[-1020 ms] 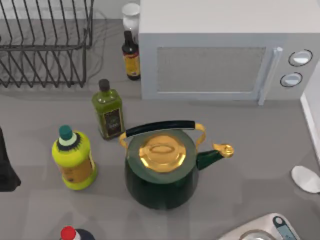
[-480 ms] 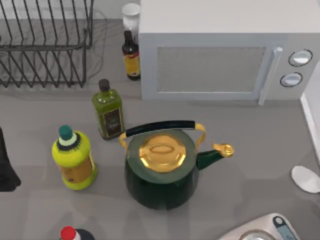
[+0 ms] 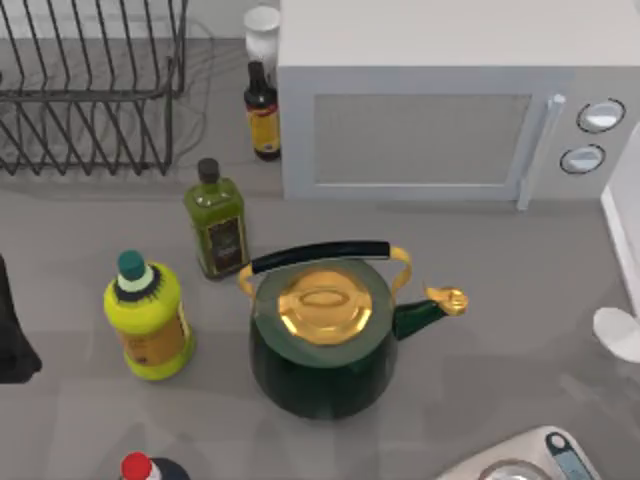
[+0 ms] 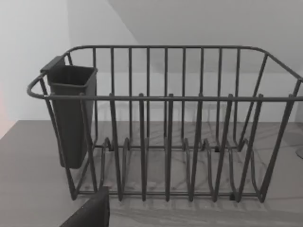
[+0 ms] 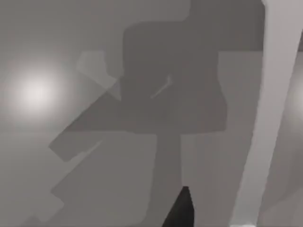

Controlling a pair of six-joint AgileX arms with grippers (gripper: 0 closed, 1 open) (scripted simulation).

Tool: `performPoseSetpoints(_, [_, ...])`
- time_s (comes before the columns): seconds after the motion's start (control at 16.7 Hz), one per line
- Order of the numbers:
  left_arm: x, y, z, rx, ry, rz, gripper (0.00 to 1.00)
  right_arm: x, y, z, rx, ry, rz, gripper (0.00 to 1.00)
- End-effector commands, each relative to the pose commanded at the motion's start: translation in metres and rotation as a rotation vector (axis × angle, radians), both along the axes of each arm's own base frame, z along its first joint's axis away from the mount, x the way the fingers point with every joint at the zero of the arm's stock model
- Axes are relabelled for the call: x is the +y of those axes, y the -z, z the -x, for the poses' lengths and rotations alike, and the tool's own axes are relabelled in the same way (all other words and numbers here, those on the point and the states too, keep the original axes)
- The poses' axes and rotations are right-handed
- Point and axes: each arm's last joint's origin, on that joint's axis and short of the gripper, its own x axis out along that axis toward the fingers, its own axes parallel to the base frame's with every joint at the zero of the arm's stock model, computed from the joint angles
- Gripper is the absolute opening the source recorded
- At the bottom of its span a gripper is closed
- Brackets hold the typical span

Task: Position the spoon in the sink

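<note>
The spoon (image 3: 620, 333), small and white, shows only its oval bowl at the right edge of the top view, to the right of the kettle's spout and raised off the grey table. One dark fingertip (image 5: 182, 210) of my right gripper appears in the right wrist view over bare grey table, with a long white strip (image 5: 265, 104) beside it. The sink is out of view. My left arm (image 3: 12, 340) is parked at the left edge, its wrist facing the dish rack (image 4: 165, 123).
A green kettle (image 3: 320, 345) with a gold lid stands mid-table. A yellow bottle (image 3: 148, 315), an olive oil bottle (image 3: 215, 220) and a dark sauce bottle (image 3: 262, 110) stand to its left. At the back is a microwave (image 3: 450, 100). A kitchen scale (image 3: 530, 455) lies front right, a white edge (image 3: 622, 230) far right.
The spoon has moved towards the back and further off the right edge, and looks lifted. Nothing else has moved.
</note>
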Motion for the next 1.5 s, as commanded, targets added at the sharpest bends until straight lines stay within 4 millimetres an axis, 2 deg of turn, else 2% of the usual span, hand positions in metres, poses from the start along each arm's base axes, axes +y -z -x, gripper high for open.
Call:
performPoseSetpoints(0.24, [0.0,0.0,0.0,0.0,0.0,0.0,1.0,0.001,-0.045,0.004,0.019,-0.001,-0.001,0.0])
performPoseSetpoints(0.36, [0.0,0.0,0.0,0.0,0.0,0.0,1.0,0.001,-0.06,0.006,0.001,0.0,0.0,0.0])
performPoseSetpoints(0.72, [0.0,0.0,0.0,0.0,0.0,0.0,1.0,0.001,-0.063,0.007,0.0,0.002,-0.001,0.0])
performPoseSetpoints(0.9, [0.0,0.0,0.0,0.0,0.0,0.0,1.0,-0.001,-0.067,-0.006,0.018,-0.001,-0.001,0.0])
performPoseSetpoints(1.02, [0.0,0.0,0.0,0.0,0.0,0.0,1.0,-0.003,-0.072,-0.026,0.046,-0.007,-0.003,0.0])
performPoseSetpoints(1.14, [0.0,0.0,0.0,0.0,0.0,0.0,1.0,-0.006,-0.078,-0.054,0.076,-0.014,-0.005,0.0])
performPoseSetpoints(1.5, [0.0,0.0,0.0,0.0,0.0,0.0,1.0,-0.023,-0.094,-0.166,0.087,-0.031,-0.009,0.0])
